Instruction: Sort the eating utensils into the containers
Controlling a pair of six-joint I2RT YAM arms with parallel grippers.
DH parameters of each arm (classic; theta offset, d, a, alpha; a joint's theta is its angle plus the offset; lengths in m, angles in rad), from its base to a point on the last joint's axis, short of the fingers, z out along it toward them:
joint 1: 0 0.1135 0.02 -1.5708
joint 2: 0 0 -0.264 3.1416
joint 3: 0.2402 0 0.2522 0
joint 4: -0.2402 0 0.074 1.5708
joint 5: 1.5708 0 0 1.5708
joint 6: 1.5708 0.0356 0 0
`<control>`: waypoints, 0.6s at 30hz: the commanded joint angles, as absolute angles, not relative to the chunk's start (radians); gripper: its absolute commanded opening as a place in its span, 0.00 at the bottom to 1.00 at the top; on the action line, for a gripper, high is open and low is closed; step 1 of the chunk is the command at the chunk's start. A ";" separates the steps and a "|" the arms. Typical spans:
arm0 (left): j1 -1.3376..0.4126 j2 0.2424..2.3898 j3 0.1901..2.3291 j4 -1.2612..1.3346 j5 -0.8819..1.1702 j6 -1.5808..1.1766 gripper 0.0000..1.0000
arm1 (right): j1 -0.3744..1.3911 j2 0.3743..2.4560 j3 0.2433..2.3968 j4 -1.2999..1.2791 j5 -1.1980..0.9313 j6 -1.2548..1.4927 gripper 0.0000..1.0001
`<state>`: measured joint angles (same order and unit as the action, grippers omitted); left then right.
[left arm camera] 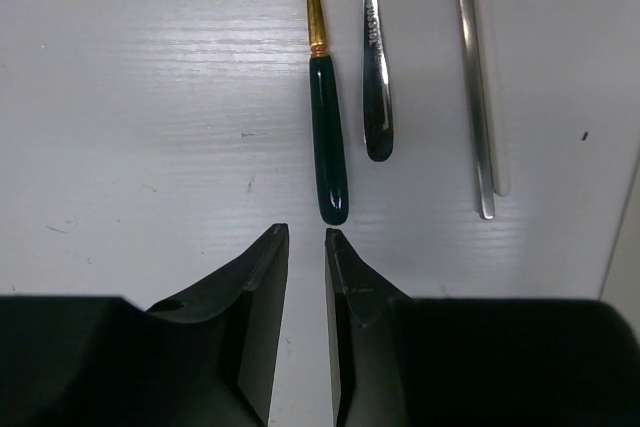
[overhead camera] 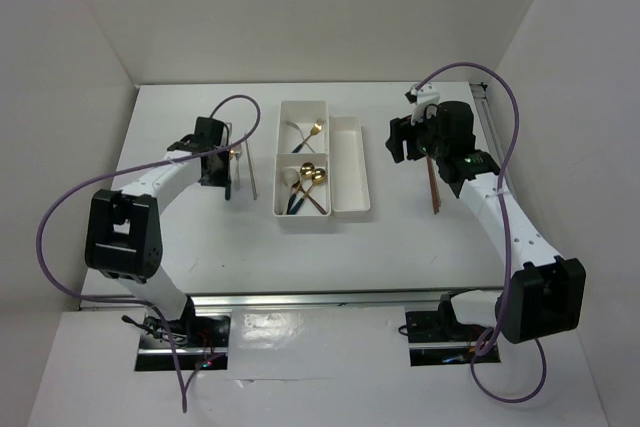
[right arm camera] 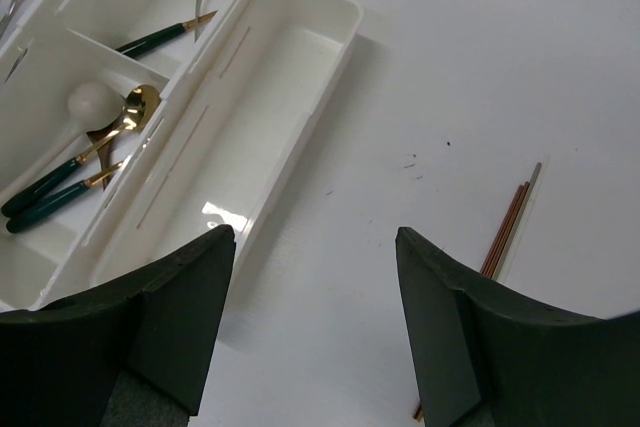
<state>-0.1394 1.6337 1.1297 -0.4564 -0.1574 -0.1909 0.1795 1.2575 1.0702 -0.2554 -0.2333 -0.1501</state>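
Observation:
The wide two-compartment tray [overhead camera: 279, 167] holds gold and dark green spoons [overhead camera: 308, 179] and forks [overhead camera: 312, 131]. The right wrist view shows its divider [right arm camera: 110, 52], a white spoon [right arm camera: 90, 102] and green-handled spoons [right arm camera: 60, 182]. The long narrow tray [overhead camera: 350, 172] beside it is bare inside [right arm camera: 240, 97]. My left gripper [left arm camera: 306, 237] is empty, jaws a narrow gap apart, its tips just short of a green-handled gold utensil [left arm camera: 328, 137]. A dark-handled utensil [left arm camera: 376, 97] and silver chopsticks [left arm camera: 478, 97] lie beside that. My right gripper [right arm camera: 315, 237] is wide open and empty above the table, left of brown chopsticks [right arm camera: 505, 232].
White walls close in the table on the left, back and right. The brown chopsticks [overhead camera: 433, 187] lie under the right arm. Purple cables loop over both arms. A metal rail runs along the near edge [overhead camera: 330, 299].

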 commanded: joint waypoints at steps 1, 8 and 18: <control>-0.123 1.663 1.147 -0.433 -0.146 -0.213 0.35 | 0.172 1.264 1.083 -0.239 -0.247 -0.152 0.73; -0.114 1.792 1.224 -0.423 -0.121 -0.213 0.34 | 0.163 1.255 1.083 -0.239 -0.247 -0.152 0.73; -0.104 1.905 1.290 -0.414 -0.093 -0.213 0.41 | 0.163 1.255 1.083 -0.249 -0.238 -0.152 0.73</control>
